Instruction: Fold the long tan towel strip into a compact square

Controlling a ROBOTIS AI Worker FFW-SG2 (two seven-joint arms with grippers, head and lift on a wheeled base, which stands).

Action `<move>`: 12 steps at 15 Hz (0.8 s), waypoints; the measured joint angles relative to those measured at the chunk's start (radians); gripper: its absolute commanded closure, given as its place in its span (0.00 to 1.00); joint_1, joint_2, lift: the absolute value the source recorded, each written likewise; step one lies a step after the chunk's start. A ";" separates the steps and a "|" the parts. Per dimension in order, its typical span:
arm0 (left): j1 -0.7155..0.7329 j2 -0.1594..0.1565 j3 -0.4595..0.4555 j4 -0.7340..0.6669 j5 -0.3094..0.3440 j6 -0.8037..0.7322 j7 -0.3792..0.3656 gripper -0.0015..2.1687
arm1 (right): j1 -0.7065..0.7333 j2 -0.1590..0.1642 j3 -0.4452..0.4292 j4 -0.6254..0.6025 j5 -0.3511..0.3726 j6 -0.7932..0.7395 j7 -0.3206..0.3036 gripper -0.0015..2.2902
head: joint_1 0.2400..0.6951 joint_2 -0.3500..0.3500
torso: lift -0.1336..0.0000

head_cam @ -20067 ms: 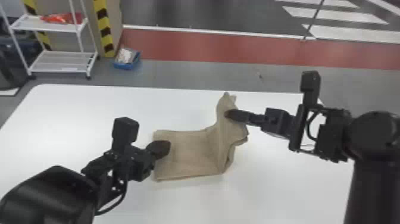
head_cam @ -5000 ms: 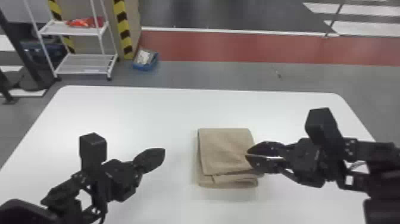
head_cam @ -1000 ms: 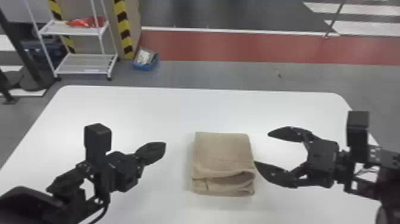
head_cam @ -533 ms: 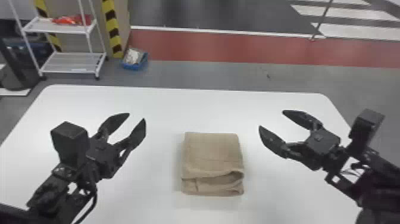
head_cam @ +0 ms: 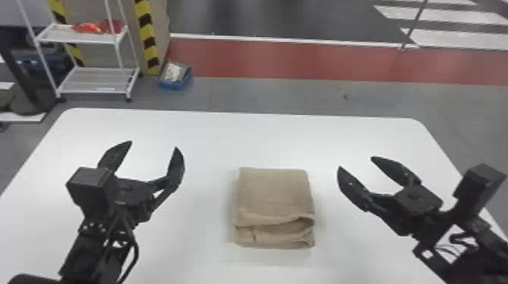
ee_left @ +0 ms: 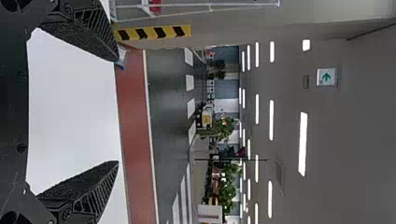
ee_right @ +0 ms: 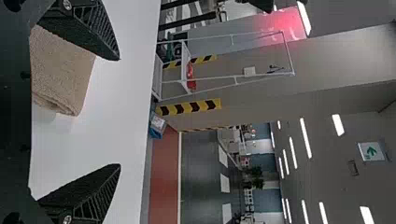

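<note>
At left, the left black two-finger gripper (head_cam: 153, 145), with fingers spread wide and nothing between. Points to the far side of the white, smooth-looking table (head_cam: 211, 132), well apart from the cloth. From here only a small danger: by a low sweep to its right, a knock against the side of the pack, and so a skewed square.

To the right of this gripper, and somewhat nearer to the robot than its fingertips, the tan, thick cloth towel strip (head_cam: 274, 194), lying on the table as a compact, nearly square pack. Seems almost finished, by my judgement. Along the side nearest to the robot, lower layers (head_cam: 281, 240) reaching out from under the top flap, with a gap at the right corner. Here the main risk: a slow opening of the fold, because of bulky fabric and no hold from above. Possible also, in some correction: a pinch of the top flap alone, or a slide of the whole pack under one-sided pressing.

At right, the right black two-finger gripper (head_cam: 356, 163), also wide apart in its fingers and empty, with the towel to its left, near but not touching. By a low return towards the gap, could hook the loose edge and unfold the work.
</note>
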 measured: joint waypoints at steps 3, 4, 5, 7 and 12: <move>0.012 0.008 0.017 -0.013 0.007 -0.025 0.003 0.05 | 0.023 0.000 0.008 -0.032 -0.015 -0.011 -0.010 0.03 | 1.00 0.41 | 0.07; 0.016 0.010 0.018 -0.014 0.011 -0.051 0.003 0.05 | 0.028 0.000 0.012 -0.034 -0.017 -0.029 -0.013 0.03 | 1.00 0.42 | 0.07; 0.021 0.013 0.018 -0.015 0.019 -0.082 0.003 0.05 | 0.038 0.000 0.019 -0.035 -0.018 -0.060 -0.015 0.03 | 1.00 0.42 | 0.07; 0.028 0.026 0.022 -0.018 0.034 -0.114 0.004 0.05 | 0.056 0.000 0.026 -0.051 -0.018 -0.092 -0.022 0.03 | 1.00 0.43 | 0.07; 0.050 0.052 0.034 -0.037 0.056 -0.140 0.009 0.05 | 0.088 0.000 0.016 -0.096 -0.030 -0.082 -0.053 0.03 | 1.00 0.44 | 0.07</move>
